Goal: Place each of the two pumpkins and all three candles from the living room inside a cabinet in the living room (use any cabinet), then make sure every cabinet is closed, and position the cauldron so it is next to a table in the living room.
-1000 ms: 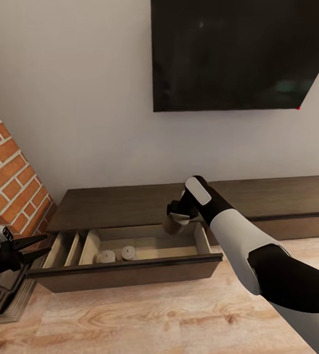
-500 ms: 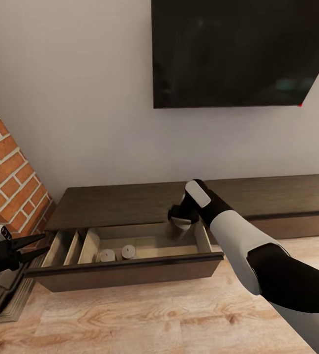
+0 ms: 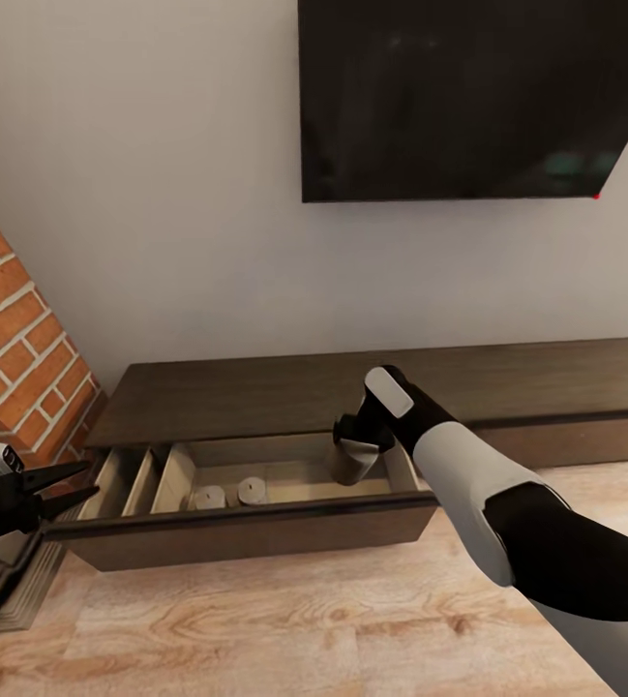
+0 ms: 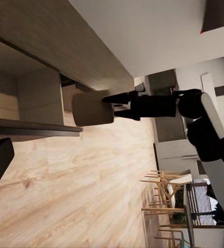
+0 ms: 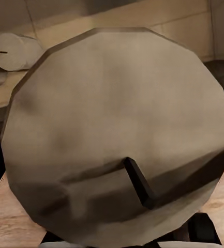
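Observation:
The dark-brown cabinet [image 3: 255, 392] stands against the wall with its wide drawer [image 3: 255, 528] pulled out. Two stubby candles [image 3: 207, 498] [image 3: 252, 491] stand side by side inside the drawer. My right gripper [image 3: 354, 447] is shut on a third candle [image 3: 350, 470], holding it above the drawer's right end. This held candle [image 5: 117, 134] looms close in the right wrist view, wick [image 5: 138, 182] toward the camera, with another candle [image 5: 11, 50] behind it. In the left wrist view the held candle [image 4: 91, 108] hangs beside the drawer wall. My left gripper [image 3: 67, 486] is open, left of the drawer.
A brick fireplace column [image 3: 14, 348] rises at the left, with a stepped hearth base [image 3: 4, 581] under my left arm. A large black TV [image 3: 459, 97] hangs on the wall above the cabinet. Light wooden floor [image 3: 304, 629] spreads in front. Dining chairs [image 4: 168, 206] stand farther off.
My right gripper has brought the held candle forward from the drawer's back edge to above its right end. The head view has shifted slightly. The left arm has barely moved.

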You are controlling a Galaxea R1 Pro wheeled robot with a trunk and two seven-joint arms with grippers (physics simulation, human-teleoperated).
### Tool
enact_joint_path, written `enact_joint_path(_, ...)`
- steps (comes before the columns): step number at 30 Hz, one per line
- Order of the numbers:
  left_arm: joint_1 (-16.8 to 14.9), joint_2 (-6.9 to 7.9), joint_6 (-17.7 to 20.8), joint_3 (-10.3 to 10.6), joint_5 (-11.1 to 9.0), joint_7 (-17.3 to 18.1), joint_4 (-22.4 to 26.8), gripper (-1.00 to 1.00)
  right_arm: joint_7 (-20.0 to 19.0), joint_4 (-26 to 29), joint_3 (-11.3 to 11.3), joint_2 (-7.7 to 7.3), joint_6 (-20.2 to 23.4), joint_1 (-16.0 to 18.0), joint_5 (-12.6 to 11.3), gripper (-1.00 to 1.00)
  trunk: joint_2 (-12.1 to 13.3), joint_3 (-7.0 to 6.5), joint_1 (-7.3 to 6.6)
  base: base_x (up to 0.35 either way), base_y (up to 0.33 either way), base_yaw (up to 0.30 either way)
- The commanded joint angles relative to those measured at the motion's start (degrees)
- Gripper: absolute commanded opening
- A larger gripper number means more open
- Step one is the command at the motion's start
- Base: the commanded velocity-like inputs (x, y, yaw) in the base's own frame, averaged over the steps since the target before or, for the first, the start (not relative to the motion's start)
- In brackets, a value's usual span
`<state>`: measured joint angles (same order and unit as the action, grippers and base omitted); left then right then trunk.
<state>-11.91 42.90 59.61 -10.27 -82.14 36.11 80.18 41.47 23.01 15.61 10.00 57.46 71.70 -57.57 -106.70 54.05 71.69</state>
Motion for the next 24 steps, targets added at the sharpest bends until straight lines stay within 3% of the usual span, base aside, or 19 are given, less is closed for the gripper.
enact_joint_path(1,0.0,0.0,0.2,0.0,0.2,0.3,0.0,1.0,0.5,0.0,0.2,0.0,-0.6,0.0,-0.5,-1.0,-0.4,0.23,0.22,0.0,0.0,0.0)
enact_joint_path(15,0.0,-0.18,0.1,0.1,0.2,0.2,0.1,1.0,0.5,0.1,0.3,0.0,-2.1,-0.1,-0.2,-1.0,-0.8,0.41,0.44,0.027,0.02,0.0)
enact_joint_path(20,0.0,-0.18,0.1,0.1,0.2,0.2,0.1,1.0,0.5,0.1,2.5,0.0,-2.2,-0.1,-0.2,-1.0,-0.8,0.41,0.44,0.093,0.087,0.0)
enact_joint_path(24,0.0,-0.18,0.0,0.1,0.2,0.2,0.1,1.0,0.5,0.1,3.0,0.0,-2.2,-0.1,-0.2,-1.0,-0.8,0.41,0.44,0.125,0.12,0.0)
